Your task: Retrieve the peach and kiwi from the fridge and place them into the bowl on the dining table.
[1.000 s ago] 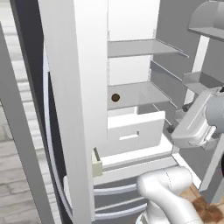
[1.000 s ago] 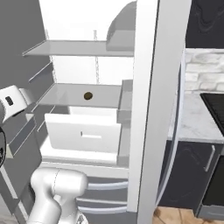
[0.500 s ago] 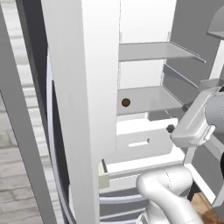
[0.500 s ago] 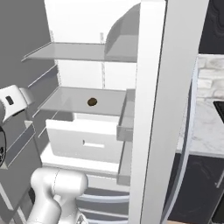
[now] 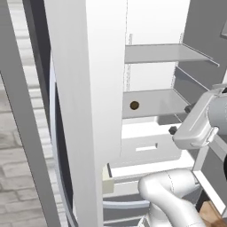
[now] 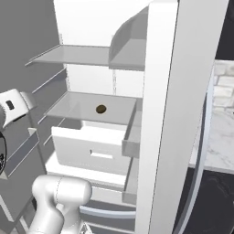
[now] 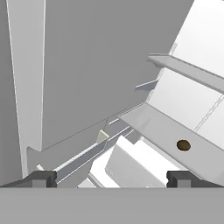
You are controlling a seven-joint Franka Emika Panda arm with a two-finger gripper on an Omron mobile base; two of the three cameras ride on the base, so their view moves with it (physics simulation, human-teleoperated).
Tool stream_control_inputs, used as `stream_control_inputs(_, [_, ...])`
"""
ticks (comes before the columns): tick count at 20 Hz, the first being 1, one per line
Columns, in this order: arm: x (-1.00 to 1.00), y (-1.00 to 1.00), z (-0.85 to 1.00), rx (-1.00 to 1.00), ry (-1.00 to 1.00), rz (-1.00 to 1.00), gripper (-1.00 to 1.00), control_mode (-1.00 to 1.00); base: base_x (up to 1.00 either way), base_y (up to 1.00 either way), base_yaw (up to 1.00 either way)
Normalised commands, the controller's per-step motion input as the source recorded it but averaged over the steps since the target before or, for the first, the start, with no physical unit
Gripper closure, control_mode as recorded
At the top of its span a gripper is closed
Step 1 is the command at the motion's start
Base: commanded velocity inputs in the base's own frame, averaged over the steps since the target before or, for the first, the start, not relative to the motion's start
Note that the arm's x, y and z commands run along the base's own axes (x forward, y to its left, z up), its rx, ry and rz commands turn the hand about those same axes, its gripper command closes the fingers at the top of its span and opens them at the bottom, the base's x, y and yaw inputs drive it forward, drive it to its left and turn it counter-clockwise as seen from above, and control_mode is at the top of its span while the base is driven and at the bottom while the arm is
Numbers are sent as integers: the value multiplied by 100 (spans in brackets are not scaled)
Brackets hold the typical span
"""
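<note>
Brown-olive kiwi (image 5: pixel 134 105), just one, sits on the fridge (image 6: pixel 91 27) shelf.

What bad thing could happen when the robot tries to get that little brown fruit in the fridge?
The kiwi is small and round, lying loose on a flat shelf. A nudge from the open gripper might roll it away. The arm also has to reach in past the fridge door's edge and over the pulled-out drawer, so it could bump either.
</note>
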Motion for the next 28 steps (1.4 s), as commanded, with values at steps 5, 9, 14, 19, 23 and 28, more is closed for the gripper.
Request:
stream_control_inputs(5, [0,0,0,0,0,0,-100,100,4,-1,4])
stream_control_inputs(9, [0,0,0,0,0,0,-100,100,1,0,3])
stream_control_inputs(14, [0,-30,0,0,0,0,-100,-100,0,-1,0])
stream_control_inputs(19, [0,-59,0,0,2,-5,-100,-100,0,0,0])
stream_control_inputs(23, [5,-18,-2,0,1,-13,-100,-100,0,0,0])
stream_control_inputs(28, [23,0,-6,0,7,-20,-100,-100,0,0,0])
